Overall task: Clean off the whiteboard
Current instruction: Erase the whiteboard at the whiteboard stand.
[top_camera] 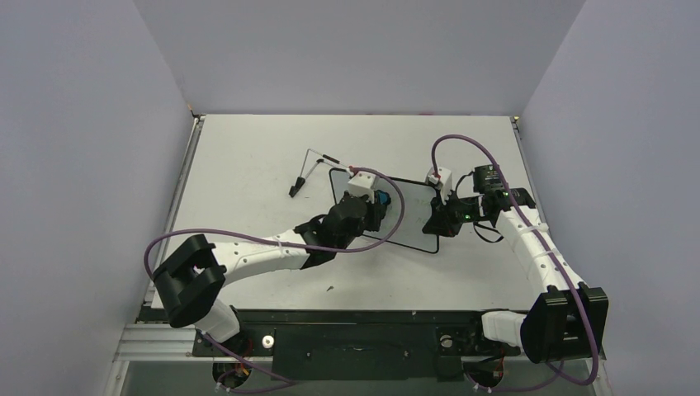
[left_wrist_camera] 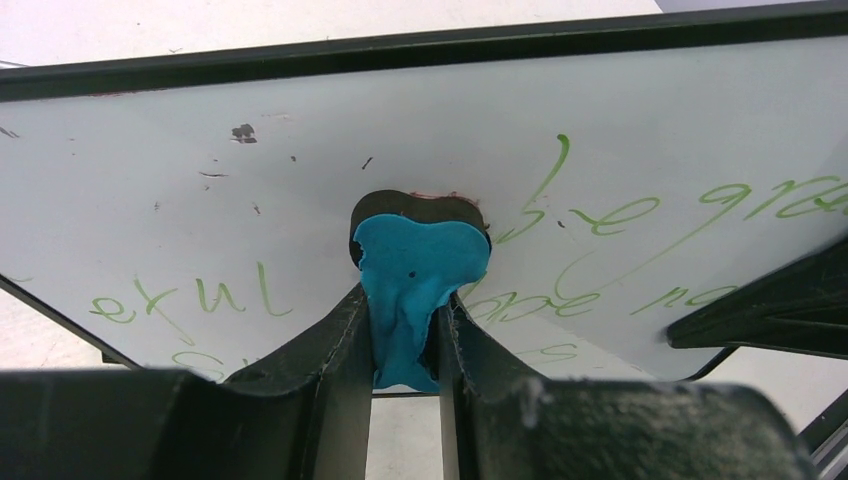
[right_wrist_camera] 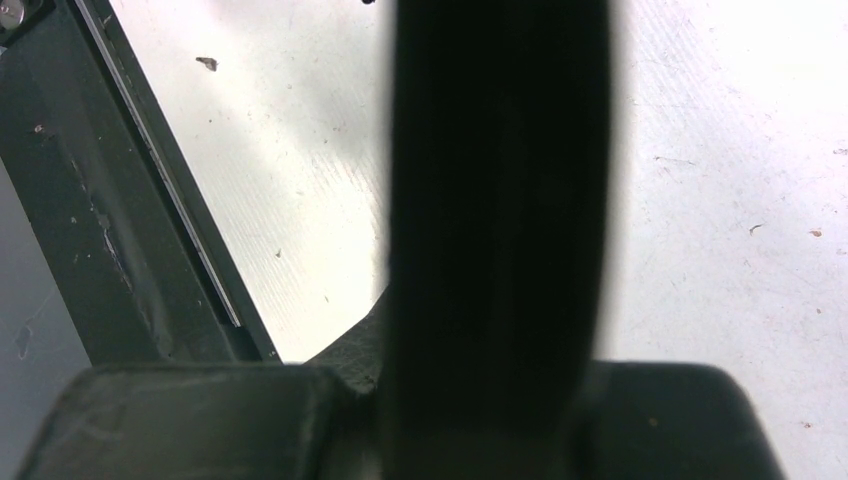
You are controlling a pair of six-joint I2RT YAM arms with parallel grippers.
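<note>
The whiteboard is held up over mid-table, a white board in a thin black frame with green handwriting across it. My left gripper is shut on a small blue eraser, whose dark underside is pressed on the board near its middle. The top view shows that gripper over the board's left half. My right gripper is shut on the whiteboard's right edge. In the right wrist view the board's frame runs as a broad dark band between the jaws and hides the fingertips.
A thin black wire stand lies on the table behind and left of the board. A dark rail borders the table at the left of the right wrist view. Purple cables loop over both arms.
</note>
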